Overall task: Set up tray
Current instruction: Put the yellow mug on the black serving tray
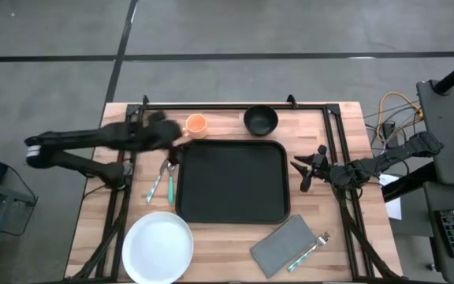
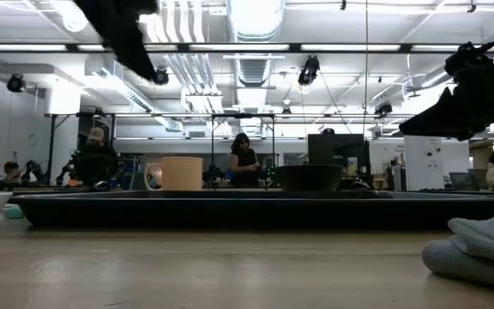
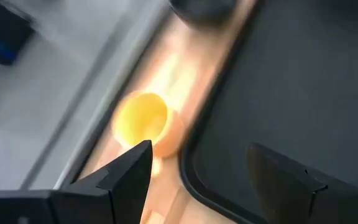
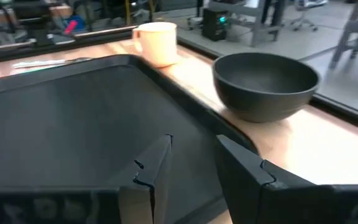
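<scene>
**Left hand over the orange cup; tray bare**

Left hand (image 1: pixel 166 136): reaches in from the desk's left edge toward the far-left part of the desk, beside the far-left corner of the tray. Fingers spread wide in the left wrist view, nothing between them; the orange cup (image 3: pixel 146 122) lies just ahead of the fingertips.

Right hand (image 1: pixel 306 169): waits at the tray's right edge, near the desk's right side. Fingers (image 4: pixel 153 168) stand slightly apart, holding nothing.

Tray (image 1: pixel 232 181): black, raised rim, flat at the middle of the desk. Nothing lies in it.

Orange cup (image 1: pixel 196 124): upright on the desk near the far edge, just beyond the tray's far-left corner.

Black bowl (image 1: pixel 260 120): on the desk near the far edge, just beyond the tray's far rim.

White plate (image 1: pixel 158 246): near-left corner of the desk, outside the tray.

Utensil with teal handle (image 1: pixel 164 180), and another beside it: on the desk along the tray's left rim; kind not clear.

Grey napkin (image 1: pixel 284 244): near edge of the desk, right of centre, with a fork lying beside its right edge.

Progress, as judged: barely begun. No item is loaded yet; cup, bowl, plate, napkin and three utensils all remain to be placed. The cup looks like the first pick.
</scene>
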`<state>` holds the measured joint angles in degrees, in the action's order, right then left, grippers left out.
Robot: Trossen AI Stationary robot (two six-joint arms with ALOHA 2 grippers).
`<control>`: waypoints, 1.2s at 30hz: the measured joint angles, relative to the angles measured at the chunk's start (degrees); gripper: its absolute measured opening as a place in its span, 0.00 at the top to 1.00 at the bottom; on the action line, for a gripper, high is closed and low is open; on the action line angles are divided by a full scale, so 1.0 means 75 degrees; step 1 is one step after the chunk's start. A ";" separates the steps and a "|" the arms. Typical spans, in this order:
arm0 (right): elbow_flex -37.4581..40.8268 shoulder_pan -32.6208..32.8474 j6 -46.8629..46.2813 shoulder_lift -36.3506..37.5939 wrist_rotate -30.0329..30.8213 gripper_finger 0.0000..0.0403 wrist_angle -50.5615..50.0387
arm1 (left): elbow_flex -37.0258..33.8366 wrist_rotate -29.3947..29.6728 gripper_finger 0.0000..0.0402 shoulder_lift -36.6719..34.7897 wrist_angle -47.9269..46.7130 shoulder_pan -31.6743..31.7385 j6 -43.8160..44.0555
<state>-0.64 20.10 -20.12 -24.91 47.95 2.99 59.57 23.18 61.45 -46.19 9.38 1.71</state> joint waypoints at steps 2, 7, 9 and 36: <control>0.0002 0.0000 0.0000 0.0002 -0.0068 0.71 0.0012 | 0.0356 -0.0765 0.41 0.0687 -0.0086 0.0643 -0.0677; 0.0003 0.0000 -0.0128 0.0001 -0.0090 0.72 0.0046 | 0.1208 -0.1271 0.41 0.2266 -0.0779 0.1641 -0.1895; 0.0001 0.0000 -0.0291 0.0000 -0.0089 0.72 0.0053 | 0.1391 -0.1418 0.41 0.2736 -0.0747 0.1857 -0.2158; 0.0000 0.0003 -0.0318 0.0000 -0.0692 0.77 0.0060 | 0.0399 -0.2503 0.41 0.4024 0.1062 0.3216 -0.3035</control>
<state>-0.64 20.12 -22.50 -24.90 42.76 3.44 62.57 4.40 91.64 -38.23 33.50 -21.05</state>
